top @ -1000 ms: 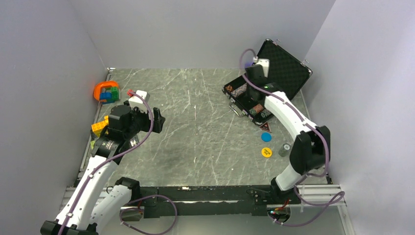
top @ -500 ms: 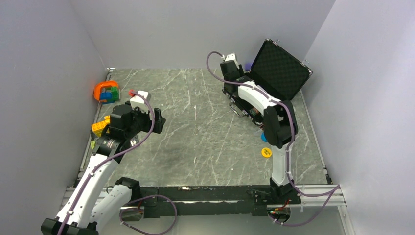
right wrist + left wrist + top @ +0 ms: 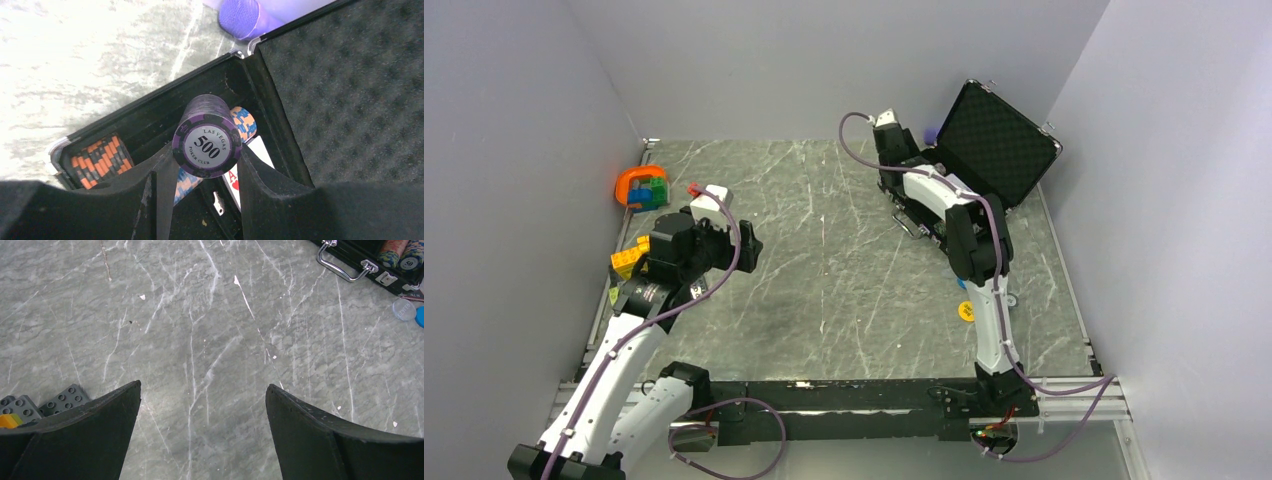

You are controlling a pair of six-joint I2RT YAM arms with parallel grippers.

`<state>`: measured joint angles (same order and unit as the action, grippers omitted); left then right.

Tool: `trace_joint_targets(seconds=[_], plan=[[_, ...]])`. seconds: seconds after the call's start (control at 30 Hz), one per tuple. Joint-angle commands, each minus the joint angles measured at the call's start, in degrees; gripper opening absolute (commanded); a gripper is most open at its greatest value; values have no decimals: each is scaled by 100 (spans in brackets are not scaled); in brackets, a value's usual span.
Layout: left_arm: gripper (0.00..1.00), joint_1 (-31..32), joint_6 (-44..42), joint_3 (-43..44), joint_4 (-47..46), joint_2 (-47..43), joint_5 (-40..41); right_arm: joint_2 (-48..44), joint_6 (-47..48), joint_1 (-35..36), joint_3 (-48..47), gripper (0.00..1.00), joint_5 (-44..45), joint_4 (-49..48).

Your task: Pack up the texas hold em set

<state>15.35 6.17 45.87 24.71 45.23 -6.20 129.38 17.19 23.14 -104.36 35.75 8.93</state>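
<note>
The right gripper clasps a cylindrical purple poker-chip stack between its two fingers. The white face of the end chip reads "LAS VEGAS 500 POKER CLUB". The stack hangs over the far left end of the open flat black briefcase with silver metal corners. The briefcase lies at the far right of the grey marble table, with its egg-crate foam lid raised.

Inside the tray, an orange-and-black chip stack lies on its side. A blue-and-orange chip stack lies just behind the held one, and a white playing card marked "A" with a red heart shows beside it. A chip near the silver handle reads "50". A purple stick lies just beyond the case's far corner, and a round yellow disc lies on the table nearer, beside the right arm.

The left gripper is spread wide and grasps nothing, above bare marble at the left, near an orange ring with coloured blocks.
</note>
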Motion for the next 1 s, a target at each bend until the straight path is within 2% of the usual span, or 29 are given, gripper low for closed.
trace_joint_targets(seconds=[0.0, 0.2, 0.5, 0.7, 0.83, 0.97], plan=[[98, 20, -21, 163, -143, -22, -76, 65, 392, -105, -394, 0, 266, -586], [98, 18, -20, 166, -143, -22, -77, 322, 713, -206, -442, 0, 355, -855], [98, 14, -30, 162, -136, 3, -65, 604, 905, -301, -468, 0, 10, -1183], [98, 20, -36, 165, -139, 13, -40, 817, 688, -350, -896, 1, -99, -649], [98, 20, -37, 168, -134, 15, -52, 646, 385, -411, -876, 41, -380, -417], [98, 20, -30, 161, -135, 17, -46, 360, 97, -496, -828, 64, -723, -257]])
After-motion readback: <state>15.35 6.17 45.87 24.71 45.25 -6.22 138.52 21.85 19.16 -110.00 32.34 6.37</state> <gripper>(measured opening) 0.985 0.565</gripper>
